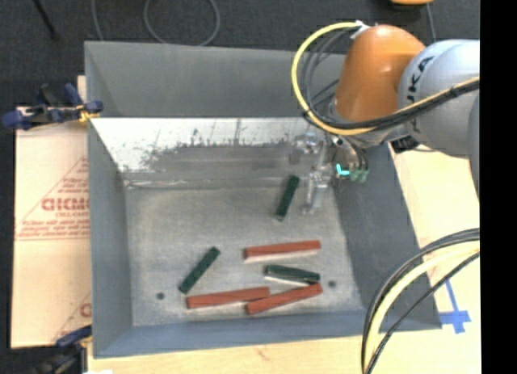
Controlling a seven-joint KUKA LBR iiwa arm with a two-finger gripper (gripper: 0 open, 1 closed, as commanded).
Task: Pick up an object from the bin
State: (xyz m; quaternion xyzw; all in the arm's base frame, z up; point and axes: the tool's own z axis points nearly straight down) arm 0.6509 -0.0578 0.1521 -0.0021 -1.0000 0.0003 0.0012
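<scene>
Gripper (313,188) was noted low in the far right part of the grey bin (109,227), below the orange wrist cover (373,69). Whether it was released or clenched could not be told. A lone dark green bar (287,197) was recorded just to its left, slanted toward the far wall. Contact between the two could not be confirmed, so no grasp is claimed. This bar was judged the likely pick because it lay well apart from the rest and was open to approach. The remainder was logged toward the near wall: an upper red-brown bar (281,250), a long red-brown bar (228,297), a right red-brown bar (284,299), a left green bar (199,270) and a middle green bar (292,273). These lay crowded together and were judged harder to separate.
</scene>
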